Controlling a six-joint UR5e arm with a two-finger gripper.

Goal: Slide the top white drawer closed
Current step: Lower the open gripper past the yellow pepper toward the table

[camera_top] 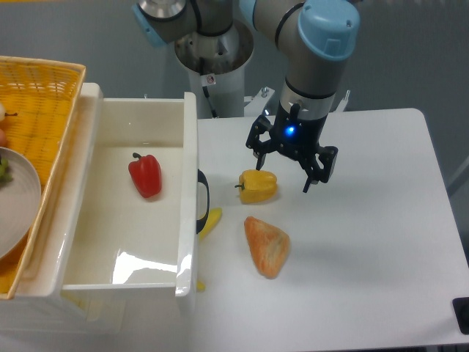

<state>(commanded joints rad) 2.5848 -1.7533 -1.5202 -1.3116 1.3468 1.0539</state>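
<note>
The top white drawer (146,213) was seen pulled far out of the cabinet at the left side of the table (366,242), w/ a red pepper (146,174) lying inside on its floor. Its black handle (202,200) faced toward the table centre. The gripper (292,167) was held above the table, well apart from the handle, just beside and above a yellow pepper (258,186). Its fingers were spread and nothing was held between them.

Risks, as judged: if the approach to the drawer front were made low and straight, the yellow pepper could be swept along and pressed against the front. A yellow piece (209,222), prob. a banana, was lying just under the handle, touching or almost touching the front; it could be caught by the fingers during the push. If the push were applied off-centre, the drawer could be twisted in its rails and get jammed. The red pepper could roll when the drawer stopped.

An orange object (267,245) was lying near, but not in the probable path.

Hidden or unclear: the lower drawer was not visible, being covered by the open one. The yellow wicker basket (37,103) and a plate (18,202) were cut off by the left edge. The rails and cabinet body could not be made out. Whether the banana piece reached under the drawer could not be told.
</note>
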